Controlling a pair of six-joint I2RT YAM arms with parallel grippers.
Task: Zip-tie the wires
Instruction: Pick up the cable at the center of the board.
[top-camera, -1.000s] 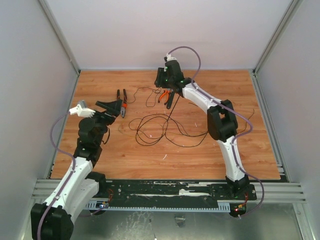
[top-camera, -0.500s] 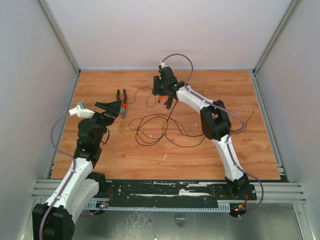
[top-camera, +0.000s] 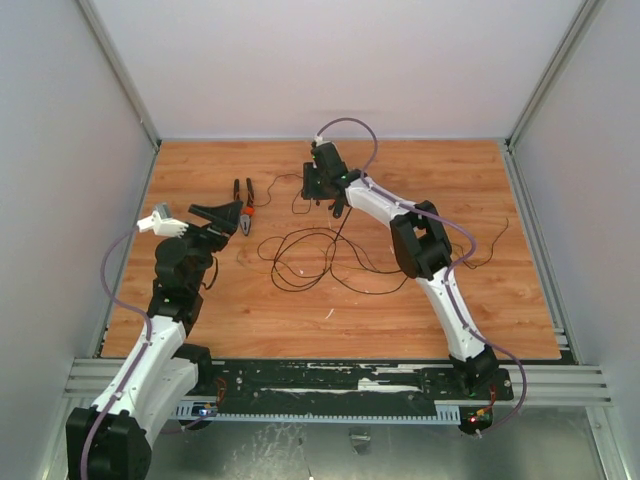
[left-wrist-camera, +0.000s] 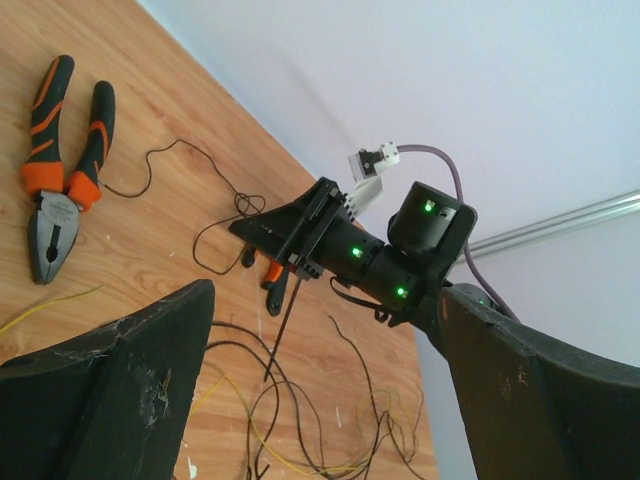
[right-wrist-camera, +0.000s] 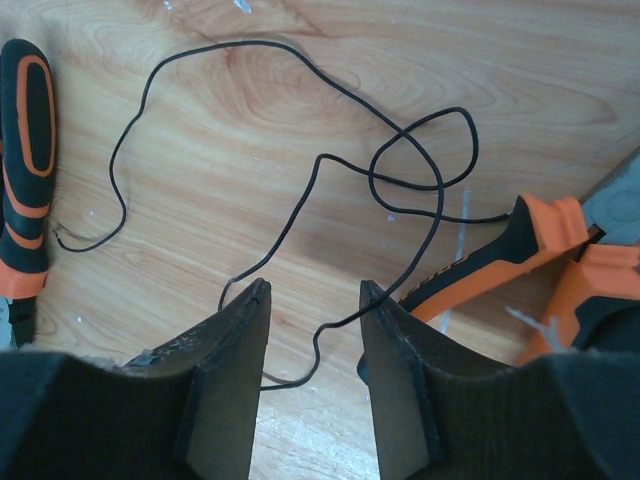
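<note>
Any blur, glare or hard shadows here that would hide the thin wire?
Right wrist: wires crisp against the wooden tabletop, near jaws slightly soft. Left wrist: pliers sharp, own jaws dark and blurred up close. Top external: even light, soft shadows, wires thin but traceable; no harsh glare.

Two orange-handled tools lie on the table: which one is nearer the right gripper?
The tool with mostly orange handles, just beside the right gripper. The pliers with black, orange-striped handles lie farther off to the left.
</note>
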